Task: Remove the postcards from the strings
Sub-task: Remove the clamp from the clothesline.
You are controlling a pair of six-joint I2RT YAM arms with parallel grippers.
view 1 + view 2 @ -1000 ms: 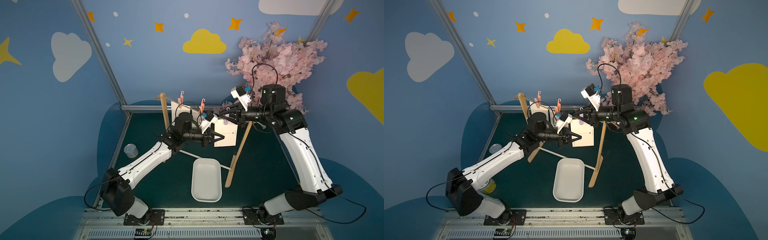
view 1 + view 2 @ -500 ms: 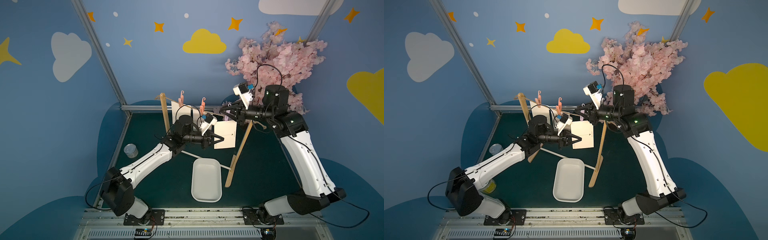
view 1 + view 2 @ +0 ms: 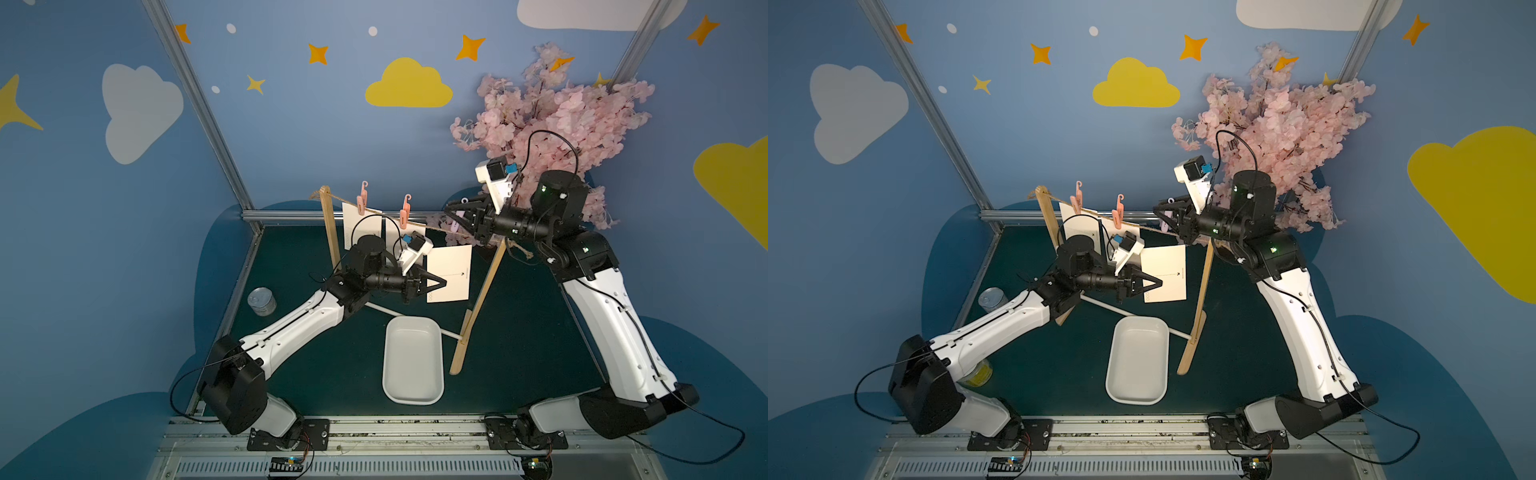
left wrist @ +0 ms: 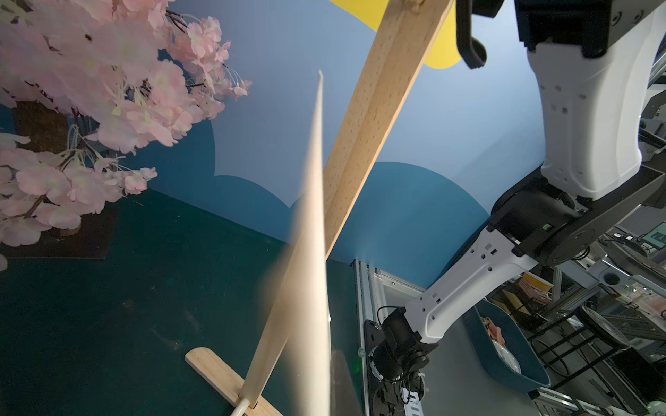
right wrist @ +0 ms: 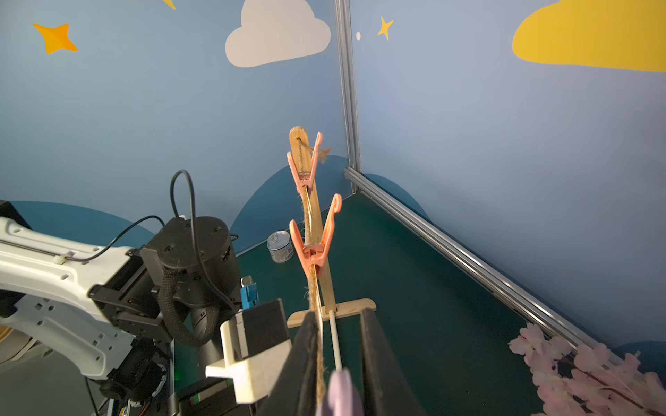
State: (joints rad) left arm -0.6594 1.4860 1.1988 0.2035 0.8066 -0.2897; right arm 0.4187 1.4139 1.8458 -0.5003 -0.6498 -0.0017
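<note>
Left claw is clenched on the edge of a loose postcard, holding it upright below the twine and above the surface, near the white tray. Right claw pinches a purple peg lifted off the twine. Two other postcards hang from pink pegs.
</note>
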